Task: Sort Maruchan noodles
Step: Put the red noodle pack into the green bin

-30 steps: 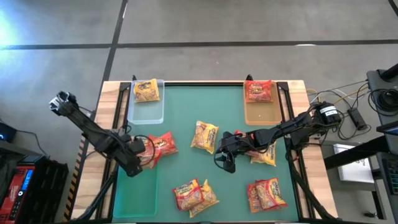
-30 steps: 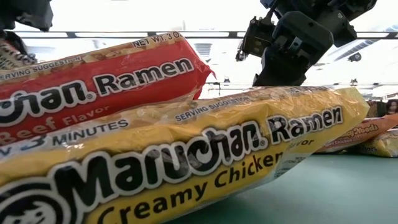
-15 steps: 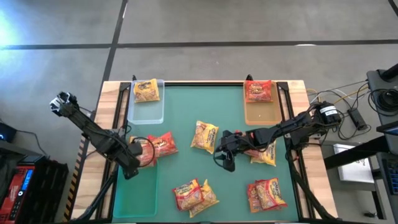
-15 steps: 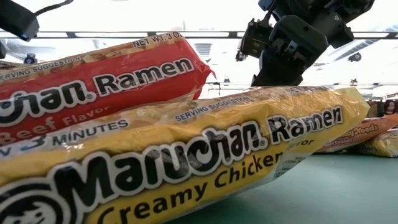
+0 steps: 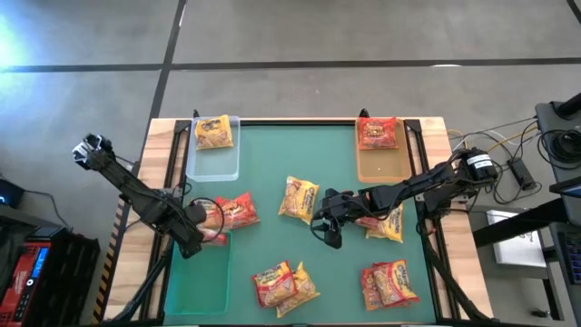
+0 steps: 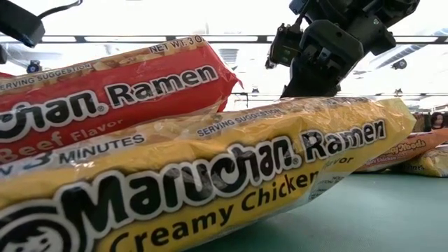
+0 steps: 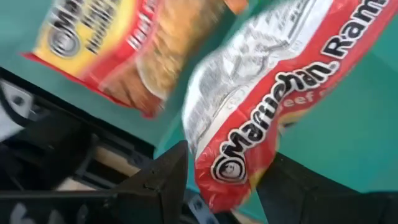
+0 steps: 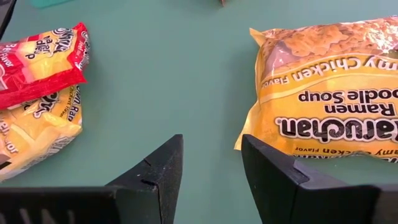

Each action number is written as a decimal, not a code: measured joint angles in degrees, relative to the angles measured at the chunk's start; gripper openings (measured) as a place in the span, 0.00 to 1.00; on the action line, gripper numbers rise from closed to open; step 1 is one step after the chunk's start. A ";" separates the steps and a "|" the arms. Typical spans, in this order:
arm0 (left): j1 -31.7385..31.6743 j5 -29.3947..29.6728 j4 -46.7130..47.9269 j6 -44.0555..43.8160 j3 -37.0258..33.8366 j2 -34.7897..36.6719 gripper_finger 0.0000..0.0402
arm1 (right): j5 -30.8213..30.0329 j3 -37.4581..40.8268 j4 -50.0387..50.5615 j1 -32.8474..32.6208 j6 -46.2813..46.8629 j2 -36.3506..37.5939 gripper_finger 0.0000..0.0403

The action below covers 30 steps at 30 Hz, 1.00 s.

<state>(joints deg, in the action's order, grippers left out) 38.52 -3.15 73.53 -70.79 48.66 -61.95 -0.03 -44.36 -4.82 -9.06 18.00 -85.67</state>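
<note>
Maruchan noodle packets lie scattered on the green table point(image 5: 272, 163). My left gripper point(image 5: 198, 236) points down at the table's left edge, its fingers either side of the end of a red beef packet point(image 7: 273, 106) held up over the green tray. A red-and-yellow packet point(image 7: 124, 43) lies just beyond it. My right gripper point(image 8: 211, 146) hovers open mid-table point(image 5: 325, 232) with bare table between its fingers. A yellow creamy-chicken packet point(image 8: 329, 106) lies just on its far side point(image 5: 300, 198). My left gripper comes from above with one finger point(image 7: 168, 180) on each side of the red packet's end point(image 7: 224, 174). The packet fills the gap between them. The fingers hold it.
A clear tray point(image 5: 216, 162) at the far left holds a yellow packet point(image 5: 214, 133). A tan tray point(image 5: 379, 163) at the far right holds a red one point(image 5: 377, 133). More packets point(image 5: 386, 222) lie near the front point(image 5: 283, 283), at the front right point(image 5: 390, 282) and under my right arm.
My left gripper has moved a little and turned at the wrist. In the low view, the piece of packet that showed under it at the far left no longer shows.
</note>
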 joint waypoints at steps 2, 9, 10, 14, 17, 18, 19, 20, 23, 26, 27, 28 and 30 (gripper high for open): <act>0.00 -2.45 0.21 1.80 0.42 0.04 0.38 | 0.00 0.00 -0.02 0.00 0.00 0.00 0.38; -0.19 3.74 1.33 2.12 1.19 0.09 0.38 | -0.02 0.00 -0.07 0.24 0.00 0.00 0.37; -0.34 5.54 1.58 1.73 1.15 0.09 0.38 | -0.02 0.00 -0.08 0.24 0.00 0.00 0.37; -1.60 10.05 1.98 1.28 1.09 0.09 0.38 | 0.00 0.00 -0.09 0.24 0.82 0.00 0.37; -1.97 5.77 1.02 1.90 1.07 0.09 0.38 | 0.00 0.00 0.02 0.24 1.51 0.00 0.37; -1.94 3.79 0.57 2.36 1.05 0.09 0.38 | 0.00 0.00 0.07 0.24 1.51 0.00 0.37; -1.90 2.01 0.29 2.63 1.05 0.09 0.38 | 0.00 0.00 0.05 0.24 1.51 0.00 0.37; -1.90 0.56 0.27 2.71 1.05 0.09 0.38 | 0.00 0.00 0.06 0.24 1.51 0.00 0.37; -1.95 -0.23 0.49 2.24 1.03 0.11 0.38 | -0.02 0.00 0.04 0.24 1.51 0.00 0.37; -1.95 1.09 1.50 2.15 1.03 0.11 0.38 | 0.00 0.00 0.00 0.24 1.51 0.00 0.37; -1.97 2.82 2.37 2.12 1.03 0.11 0.38 | 0.00 0.00 -0.02 0.24 1.51 0.00 0.37; -1.99 4.94 3.25 2.09 1.03 0.11 0.38 | 0.00 -0.02 -0.02 0.24 1.52 0.00 0.37; -2.32 8.75 4.79 1.85 1.03 0.11 0.38 | 0.00 -0.02 -0.02 0.24 1.84 0.00 0.37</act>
<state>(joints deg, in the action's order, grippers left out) 36.20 5.60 78.31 -68.94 49.69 -61.84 -0.03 -44.38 -4.84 -8.82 19.84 -85.67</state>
